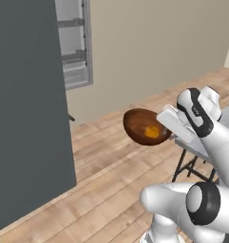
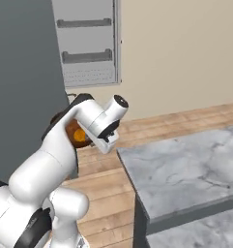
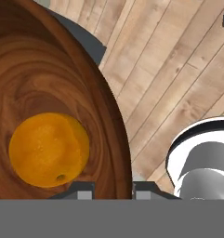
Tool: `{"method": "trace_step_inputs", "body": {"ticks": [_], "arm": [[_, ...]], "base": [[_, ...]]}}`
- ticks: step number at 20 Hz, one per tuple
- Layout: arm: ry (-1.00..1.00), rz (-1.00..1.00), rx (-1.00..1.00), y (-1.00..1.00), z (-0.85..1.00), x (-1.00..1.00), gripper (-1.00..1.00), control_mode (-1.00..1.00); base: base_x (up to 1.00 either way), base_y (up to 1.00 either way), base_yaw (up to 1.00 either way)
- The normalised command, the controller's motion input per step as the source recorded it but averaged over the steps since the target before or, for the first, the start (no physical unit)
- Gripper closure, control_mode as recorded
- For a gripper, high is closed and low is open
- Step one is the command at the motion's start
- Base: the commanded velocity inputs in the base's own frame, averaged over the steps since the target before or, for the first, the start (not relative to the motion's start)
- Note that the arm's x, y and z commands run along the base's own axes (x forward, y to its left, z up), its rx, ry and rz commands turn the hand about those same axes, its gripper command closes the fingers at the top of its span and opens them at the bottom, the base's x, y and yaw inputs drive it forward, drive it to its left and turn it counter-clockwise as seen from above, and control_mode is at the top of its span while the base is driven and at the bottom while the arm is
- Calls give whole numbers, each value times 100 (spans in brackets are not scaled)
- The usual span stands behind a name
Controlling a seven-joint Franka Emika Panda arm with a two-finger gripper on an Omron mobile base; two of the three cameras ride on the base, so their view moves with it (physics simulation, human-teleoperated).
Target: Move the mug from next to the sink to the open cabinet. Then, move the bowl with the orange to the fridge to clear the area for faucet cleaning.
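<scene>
Round glossy dark brown bowl (image 1: pixel 140 124) held aloft above wooden plank floor (image 1: pixel 106 190), rim pinched between narrowly parted fingers of two-finger gripper (image 3: pixel 113 189). Small orange fruit (image 3: pixel 49 149) seen resting inside bowl, low against wall nearest gripper. Tall dark grey panel (image 1: pixel 25 109) to left; grey-white marble counter (image 2: pixel 181 169) to right.

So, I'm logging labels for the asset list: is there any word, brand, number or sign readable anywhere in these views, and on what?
None: no readable text in any view.
bowl: plain brown wood grain, no marking.
orange: no sticker.
gripper, clamped on the bowl's rim: no lettering.
fridge door: plain dark grey.
marble counter: veining only.
</scene>
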Motion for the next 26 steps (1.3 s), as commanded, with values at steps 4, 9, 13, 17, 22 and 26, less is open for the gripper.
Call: {"method": "trace_step_inputs", "body": {"ticks": [4, 9, 13, 17, 22, 26], "arm": [[0, 0, 0, 0, 0, 0, 100, 100], [0, 0, 0, 0, 0, 0, 100, 100], [0, 0, 0, 0, 0, 0, 100, 100], [0, 0, 0, 0, 0, 0, 100, 100], [0, 0, 0, 0, 0, 0, 100, 100], [0, 0, 0, 0, 0, 0, 100, 100]], "base": [[100, 97, -23], [100, 23, -25], [100, 2, -17], [100, 3, -18], [100, 3, -17], [100, 0, -10]]}}
